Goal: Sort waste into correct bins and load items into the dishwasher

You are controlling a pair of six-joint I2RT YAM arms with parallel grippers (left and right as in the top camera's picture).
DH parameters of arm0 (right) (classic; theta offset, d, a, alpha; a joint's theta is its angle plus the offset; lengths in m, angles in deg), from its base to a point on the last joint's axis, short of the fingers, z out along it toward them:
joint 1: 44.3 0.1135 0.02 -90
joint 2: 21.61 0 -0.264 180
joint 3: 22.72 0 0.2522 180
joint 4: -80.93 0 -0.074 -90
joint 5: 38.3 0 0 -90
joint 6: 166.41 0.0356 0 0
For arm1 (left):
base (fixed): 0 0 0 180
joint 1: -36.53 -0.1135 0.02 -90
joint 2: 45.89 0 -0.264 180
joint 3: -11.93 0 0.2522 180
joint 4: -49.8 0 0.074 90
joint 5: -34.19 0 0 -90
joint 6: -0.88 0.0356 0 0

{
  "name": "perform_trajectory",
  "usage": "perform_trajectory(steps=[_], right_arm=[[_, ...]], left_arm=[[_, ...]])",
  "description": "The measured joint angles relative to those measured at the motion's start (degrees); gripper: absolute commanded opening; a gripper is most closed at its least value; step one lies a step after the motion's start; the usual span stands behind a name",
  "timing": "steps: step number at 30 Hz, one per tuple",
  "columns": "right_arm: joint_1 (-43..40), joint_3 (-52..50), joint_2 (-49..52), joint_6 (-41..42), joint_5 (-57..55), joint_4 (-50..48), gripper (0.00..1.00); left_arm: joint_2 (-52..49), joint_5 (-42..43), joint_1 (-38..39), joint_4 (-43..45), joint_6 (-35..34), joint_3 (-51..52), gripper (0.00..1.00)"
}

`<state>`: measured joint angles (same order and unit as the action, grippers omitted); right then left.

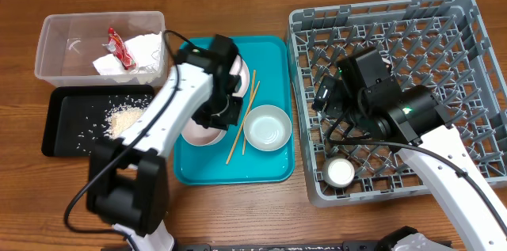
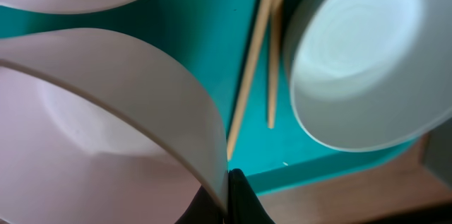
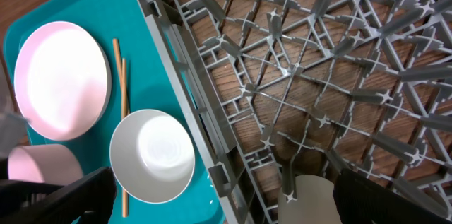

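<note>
The left gripper (image 2: 229,199) clamps the rim of a bowl (image 2: 92,132), mostly hidden overhead by its arm; the right gripper (image 3: 226,203) gapes over the rack (image 3: 318,75), the cup (image 3: 308,197) cut off.

Table (image 1: 238,211): brown wood-grain surface, filling the overhead view.
Clear tub (image 1: 49,45): upper left of the frame, standing on the wood.
Black tray (image 1: 49,128): left edge, directly below the tub, close against it.
Teal tray (image 1: 273,164): centre, between black tray and rack.
Dish rack (image 1: 380,9): grey, right half, just beside the teal tray.
</note>
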<state>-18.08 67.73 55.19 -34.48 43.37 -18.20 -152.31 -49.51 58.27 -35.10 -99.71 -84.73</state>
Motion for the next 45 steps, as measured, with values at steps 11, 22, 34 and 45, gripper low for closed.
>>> perform_trajectory(steps=[11,22,34,45], right_arm=[[0.0,0.0,0.0,0.0,0.0,-0.1,1.00],[0.7,0.0,0.1,-2.1,4.6,-9.5,0.99],[12.5,0.3,15.3,-2.7,12.3,-30.1,0.86],[18.7,0.3,28.3,-8.9,15.8,-37.1,0.66]], left_arm=[[-3.3,-3.8,0.7,1.0,-1.5,-0.1,0.41],[-3.3,-2.1,-0.3,-5.2,-1.0,-18.9,0.44],[-3.3,-2.0,-16.3,-7.2,-1.2,-27.9,0.47],[-3.3,-2.1,-27.8,-5.8,-1.5,-27.9,0.52]])
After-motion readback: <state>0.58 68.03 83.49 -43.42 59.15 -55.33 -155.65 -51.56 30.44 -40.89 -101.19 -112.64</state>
